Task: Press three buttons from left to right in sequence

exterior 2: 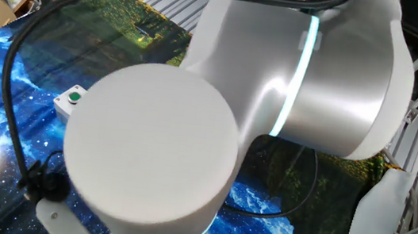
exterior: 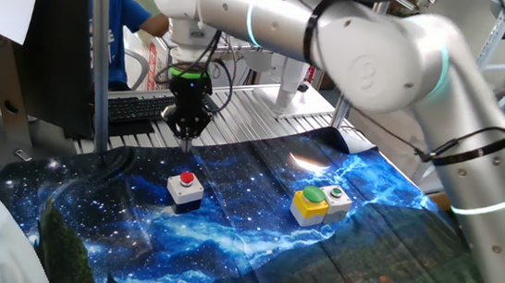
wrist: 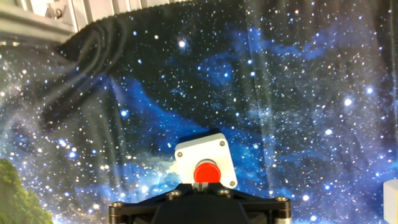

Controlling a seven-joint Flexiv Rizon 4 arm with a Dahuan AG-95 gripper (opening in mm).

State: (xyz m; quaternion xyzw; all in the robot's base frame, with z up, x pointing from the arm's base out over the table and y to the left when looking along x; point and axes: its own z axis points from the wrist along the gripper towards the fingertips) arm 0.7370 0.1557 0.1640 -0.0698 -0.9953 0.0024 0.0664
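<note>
Gripper: your black two-finger gripper (exterior: pixel 186 144) points down with its fingers closed together, holding nothing, above and behind the first box.
Left: your red-capped button on its grey-white box (exterior: pixel 186 189) sits on the starry blue cloth (exterior: pixel 103 230).
Right: your large green dome on a yellow box (exterior: pixel 311 202) touches the small green cap on a white box (exterior: pixel 337 198).

1. A dark blue cloth (exterior: pixel 242 226) with white stars and a green forest is seen on the table.
2. A red button (exterior: pixel 186 178) is set on a grey-white box (exterior: pixel 186 193).
3. A big green button (exterior: pixel 313 195) is set on a yellow box (exterior: pixel 307 210).
4. A small green button (exterior: pixel 336 192) is set on a white box (exterior: pixel 340 204).
5. The arm (exterior: pixel 383 45) is coloured silver-white, with glowing teal rings.
</note>
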